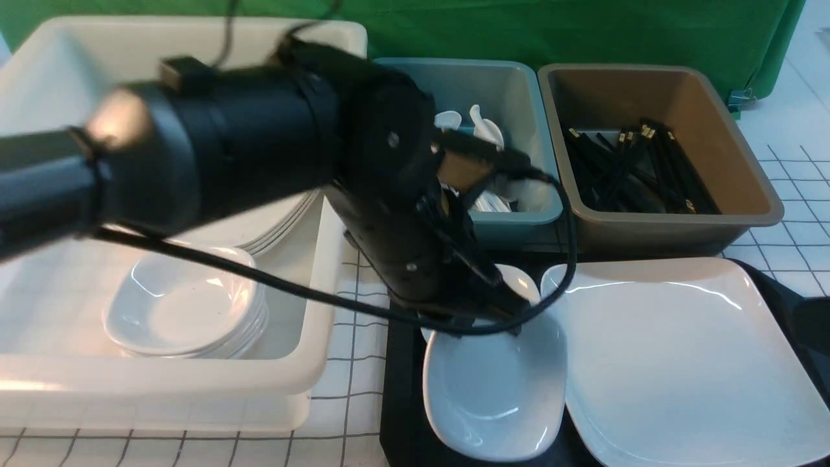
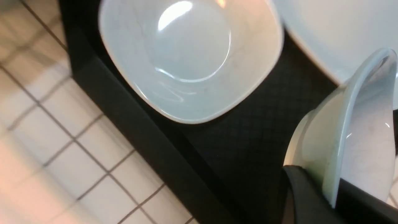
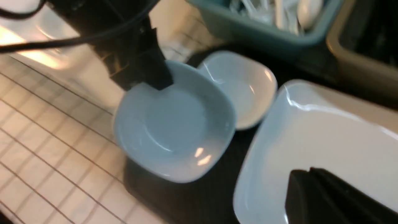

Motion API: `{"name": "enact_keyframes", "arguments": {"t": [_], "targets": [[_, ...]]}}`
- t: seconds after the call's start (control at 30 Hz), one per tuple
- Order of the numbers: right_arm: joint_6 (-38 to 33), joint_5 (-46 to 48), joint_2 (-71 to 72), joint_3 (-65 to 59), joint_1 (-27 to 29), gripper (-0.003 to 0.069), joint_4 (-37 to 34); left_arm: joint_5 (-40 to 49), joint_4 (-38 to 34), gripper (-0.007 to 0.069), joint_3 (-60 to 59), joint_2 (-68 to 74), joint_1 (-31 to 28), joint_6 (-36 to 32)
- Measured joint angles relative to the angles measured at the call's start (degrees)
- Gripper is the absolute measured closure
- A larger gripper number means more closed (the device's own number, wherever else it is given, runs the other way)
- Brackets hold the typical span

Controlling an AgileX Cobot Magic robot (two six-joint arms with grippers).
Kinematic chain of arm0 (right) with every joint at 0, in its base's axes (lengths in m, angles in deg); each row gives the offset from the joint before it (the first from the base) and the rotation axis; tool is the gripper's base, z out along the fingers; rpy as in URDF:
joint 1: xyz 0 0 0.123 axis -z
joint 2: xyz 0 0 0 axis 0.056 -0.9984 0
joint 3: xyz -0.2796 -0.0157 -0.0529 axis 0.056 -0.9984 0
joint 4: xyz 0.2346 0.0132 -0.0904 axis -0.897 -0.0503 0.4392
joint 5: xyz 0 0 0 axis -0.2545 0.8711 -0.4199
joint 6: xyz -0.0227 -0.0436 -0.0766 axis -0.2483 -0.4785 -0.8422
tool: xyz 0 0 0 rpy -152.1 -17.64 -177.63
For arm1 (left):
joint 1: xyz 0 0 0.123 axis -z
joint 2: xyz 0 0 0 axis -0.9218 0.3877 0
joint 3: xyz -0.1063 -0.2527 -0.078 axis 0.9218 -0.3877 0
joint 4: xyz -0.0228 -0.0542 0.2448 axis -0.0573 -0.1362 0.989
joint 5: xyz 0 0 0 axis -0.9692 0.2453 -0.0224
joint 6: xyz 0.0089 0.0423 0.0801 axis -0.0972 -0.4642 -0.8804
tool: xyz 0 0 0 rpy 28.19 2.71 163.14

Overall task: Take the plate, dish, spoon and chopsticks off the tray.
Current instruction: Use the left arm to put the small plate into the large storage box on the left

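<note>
Dish (image 1: 493, 389) is clamped by its far rim in the left gripper (image 1: 481, 316), above the tray (image 1: 399, 395) beside the plate (image 1: 681, 357). Right gripper (image 3: 326, 196): shut.

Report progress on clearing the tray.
Done: no spoon or chopsticks show on the tray. In hand: the left gripper pinches the held dish by its rim. Left: the second dish and the plate sit on the tray.
</note>
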Motion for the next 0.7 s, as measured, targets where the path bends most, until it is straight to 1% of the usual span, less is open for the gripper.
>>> {"name": "enact_keyframes", "arguments": {"t": [0.07, 0.17, 0.27, 0.33, 0.43, 0.47, 0.5, 0.6, 0.67, 0.7], "targets": [[-2.5, 0.0, -1.2, 2.1, 0.0, 0.0648, -3.5, 1.7, -0.5, 0.0610, 1.4, -3.0, -2.9, -1.2], [-3.7, 0.6, -4.4, 4.6, 0.0, 0.0648, -7.2, 3.1, -1.1, 0.0610, 2.1, -6.7, -8.7, -2.2], [-5.6, 2.3, -9.3, 7.3, -0.4, 0.0648, -10.6, 5.7, -3.5, 0.0610, 2.4, -10.1, -19.9, -4.3], [-6.5, 2.9, -12.6, 9.0, -2.1, 0.0648, -11.7, 7.2, -6.6, 0.0610, 2.4, -11.3, -27.7, -7.8], [-7.1, 3.0, -17.6, 12.6, -6.4, 0.0651, -12.3, 9.4, -12.1, 0.0610, 2.4, -11.7, -38.8, -16.2], [-7.1, 3.0, -18.7, 13.2, -7.6, 0.0652, -12.4, 10.0, -13.2, 0.0610, 2.4, -11.6, -40.8, -18.3], [-7.1, 3.0, -21.9, 15.6, -10.9, 0.0652, -12.4, 11.6, -15.6, 0.0610, 2.4, -11.3, -45.3, -22.8], [-7.0, 2.8, -28.0, 20.6, -16.2, 0.0652, -11.9, 12.2, -17.4, 0.0610, 1.9, -10.2, -50.3, -28.2], [-5.7, 3.0, -32.0, 24.4, -19.8, 0.0653, -10.7, 12.2, -17.6, 0.0610, 1.2, -9.1, -51.9, -31.2], [-4.8, 3.4, -34.6, 27.0, -21.3, 0.0653, -9.6, 12.4, -17.6, 0.0610, 0.7, -7.9, -52.7, -34.1]]}}
